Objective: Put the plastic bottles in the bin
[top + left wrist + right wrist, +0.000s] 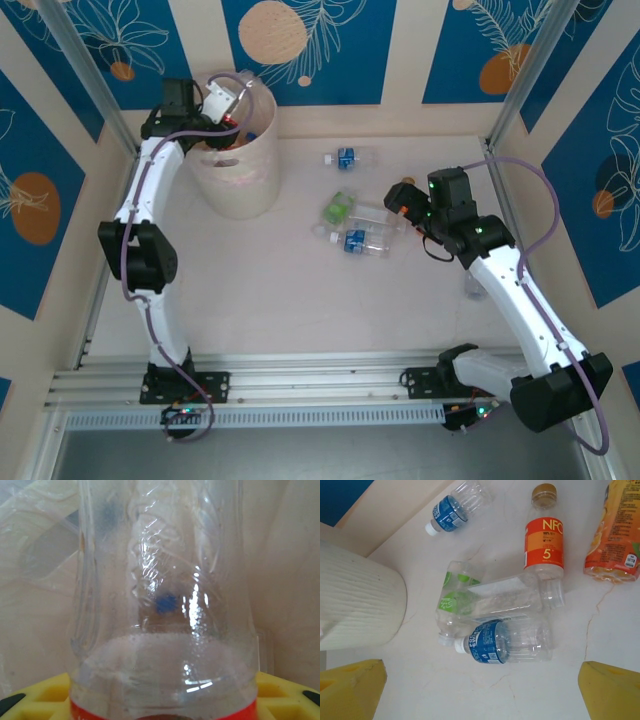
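My left gripper (pixel 228 110) hangs over the mouth of the bin (pixel 245 185), shut on a clear plastic bottle with a red label (pixel 165 605). That bottle stands between the yellow fingers (pixel 40 695), with the bin's cream wall (pixel 290 555) behind it. My right gripper (pixel 408 206) is open above the bottles lying mid-table. Between and beyond its yellow fingers (pixel 350 687) lie a blue-labelled bottle (pixel 505 641), a green-labelled one (pixel 462 597), an orange-labelled bottle (pixel 544 535), an orange juice bottle (pixel 617 527) and another blue-labelled one (pixel 451 511).
From above, one blue-labelled bottle (pixel 346 157) lies alone near the back wall, and a clear bottle (pixel 475 285) lies beside the right arm. The bin's ribbed side (pixel 355 600) is at the left of the right wrist view. Metal posts frame the table.
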